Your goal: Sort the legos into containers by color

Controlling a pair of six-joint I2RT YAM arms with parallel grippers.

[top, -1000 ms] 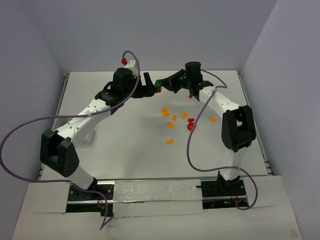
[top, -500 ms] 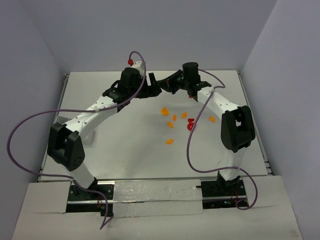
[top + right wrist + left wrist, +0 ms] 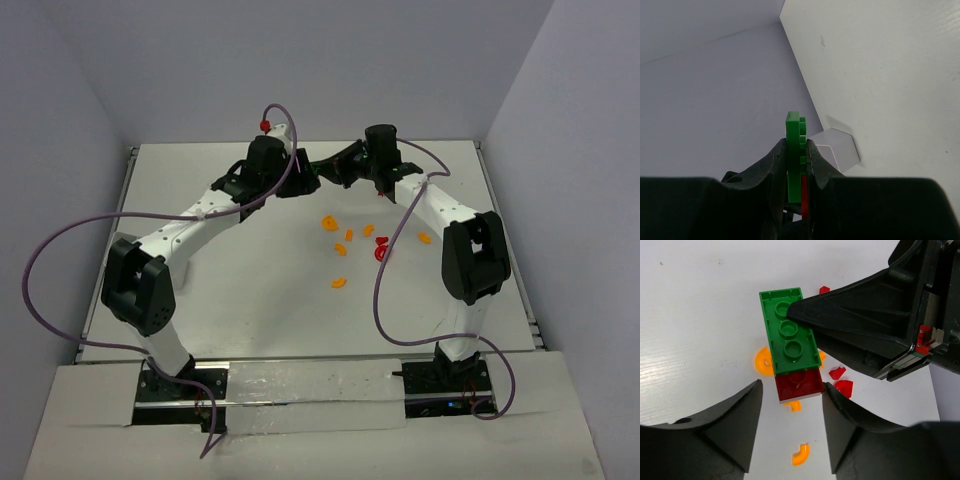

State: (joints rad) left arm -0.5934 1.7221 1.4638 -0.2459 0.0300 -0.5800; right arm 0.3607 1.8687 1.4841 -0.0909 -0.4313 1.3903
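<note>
Since green block [image 3: 789,330] stuck on red block [image 3: 799,384], R gripper [image 3: 796,150] clamps green; L gripper [image 3: 791,387] jaws apart, flanking red. I reckon to split pair b4 sorting.

Right wrist view: the blurred black fingers [image 3: 771,172] of the right gripper [image 3: 796,152], cut off by the bottom edge, covered both faces of the green studded plastic brick [image 3: 793,131]. The red plastic brick [image 3: 804,200] showed only as a sliver. A pale angular shape [image 3: 837,149] at the table's [image 3: 890,75] edge could not be identified.

Left wrist view: a right finger [image 3: 855,315] overlapped the green brick's right side. The bricks partly hid an orange curved plastic half-ring [image 3: 761,361] and another orange piece [image 3: 794,405]. The left gripper [image 3: 791,390] was cut off below.

Top view: both bricks were too small to make out.
</note>
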